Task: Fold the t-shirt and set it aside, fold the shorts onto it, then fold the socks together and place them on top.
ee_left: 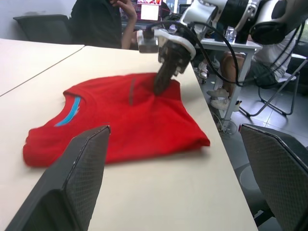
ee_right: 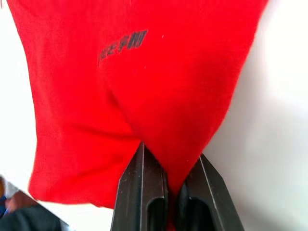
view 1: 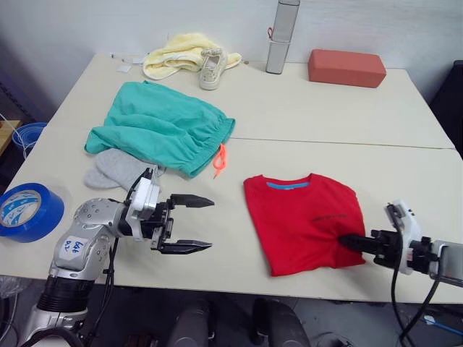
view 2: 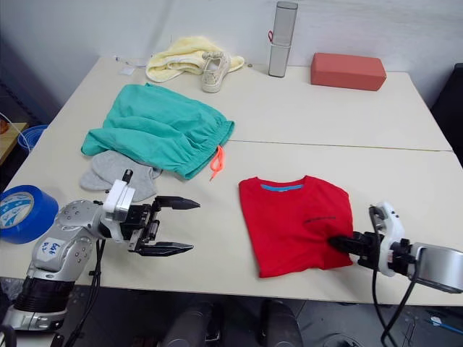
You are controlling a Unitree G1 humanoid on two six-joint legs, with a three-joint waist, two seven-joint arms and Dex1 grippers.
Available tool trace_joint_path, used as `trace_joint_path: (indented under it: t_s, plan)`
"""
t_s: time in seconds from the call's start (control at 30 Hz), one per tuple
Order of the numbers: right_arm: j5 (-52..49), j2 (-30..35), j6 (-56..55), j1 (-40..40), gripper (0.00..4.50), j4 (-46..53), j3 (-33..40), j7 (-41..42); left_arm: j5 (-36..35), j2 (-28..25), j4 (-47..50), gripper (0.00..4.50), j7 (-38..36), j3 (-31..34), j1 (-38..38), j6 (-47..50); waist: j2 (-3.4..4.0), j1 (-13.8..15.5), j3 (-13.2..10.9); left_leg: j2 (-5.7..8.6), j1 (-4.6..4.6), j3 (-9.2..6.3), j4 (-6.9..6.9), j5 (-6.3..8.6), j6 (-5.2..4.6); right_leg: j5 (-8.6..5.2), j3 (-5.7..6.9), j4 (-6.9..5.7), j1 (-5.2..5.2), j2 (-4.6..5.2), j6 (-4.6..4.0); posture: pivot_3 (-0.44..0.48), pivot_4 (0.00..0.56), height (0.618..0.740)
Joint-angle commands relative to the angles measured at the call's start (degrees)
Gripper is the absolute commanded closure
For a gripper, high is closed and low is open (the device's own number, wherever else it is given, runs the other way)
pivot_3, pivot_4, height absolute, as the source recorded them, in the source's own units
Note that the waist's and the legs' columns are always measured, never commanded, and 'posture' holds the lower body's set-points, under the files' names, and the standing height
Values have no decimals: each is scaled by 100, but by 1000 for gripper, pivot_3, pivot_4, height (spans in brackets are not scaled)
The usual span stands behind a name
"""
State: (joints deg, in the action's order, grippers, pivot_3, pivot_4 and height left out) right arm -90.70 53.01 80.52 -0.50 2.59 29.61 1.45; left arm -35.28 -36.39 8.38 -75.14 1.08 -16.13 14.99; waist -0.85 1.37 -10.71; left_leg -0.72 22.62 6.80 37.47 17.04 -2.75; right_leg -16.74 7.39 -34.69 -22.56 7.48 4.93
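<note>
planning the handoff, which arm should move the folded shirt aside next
Right, probably. The right gripper already has its fingers shut on the t-shirt at its right edge, so it could drag it aside. The left gripper hangs open over bare table, off the shirt.

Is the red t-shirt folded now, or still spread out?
Folded: the t-shirt lies as a compact rectangle with no sleeves showing, and the right gripper pinches its edge.

Open: bare tabletop point(view 1: 217, 238) between left end effector point(view 1: 204, 225) and t-shirt point(view 1: 300, 220) | open: far right, before the red-brown block point(view 1: 346, 68) | blocked: left half by shorts point(view 1: 163, 129), socks point(view 1: 116, 170) | near-left edge: tape roll point(view 1: 27, 210)
</note>
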Motion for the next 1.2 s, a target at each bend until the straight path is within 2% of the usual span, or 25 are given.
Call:
trace_joint_path:
  t_s: [0.03, 0.5, 0.73, 0.87, 1.1, 1.2]
  plan:
    - [228, 346, -83, 33, 4480, -251, 361, 356, 36, 32, -4, 0, -31, -18, -102, -85, 0, 0, 0, 0, 0, 1, 0, 0, 0, 0, 0, 0, 0, -1, 0, 0, 150, 740]
    - [2709, 1172, -929, -213, 4480, -2106, 578, 1962, 119, 79, -324, 0, -164, -77, -341, -200, 6, 5, -1, 0, 4, 8, 1, -1, -1, 2, 1, 5, -3, -2, 3, 0, 150, 740]
    - [3437, 1174, -948, -117, 4480, -2556, 738, 2366, 135, 80, -352, 0, -184, -78, -342, -232, 18, 0, -3, 0, 2, 8, 1, -1, 1, 2, 0, 3, -3, -3, 3, 0, 150, 740]
    - [3778, 1129, -931, 136, 4480, -2501, 916, 2565, 125, 61, -324, 0, -186, -49, -273, -237, 27, 14, -2, 0, 3, 6, 2, -1, 1, 2, 1, 4, -2, -2, 4, 0, 150, 740]
    - [4095, 933, -945, -34, 4480, -2696, 1221, 2609, 124, 71, -325, 0, -219, -74, -282, -213, 39, -7, -1, 0, 1, 8, 1, -1, 3, 2, -2, 3, -2, -2, 4, 0, 150, 740]
    - [4131, 1008, -786, 40, 3794, -2661, 1331, 2801, 126, 77, -324, 0, -223, -83, -288, -206, 48, -5, 0, 0, 0, 8, 0, -3, 4, 2, -2, 2, -3, -2, 3, 0, 150, 740]
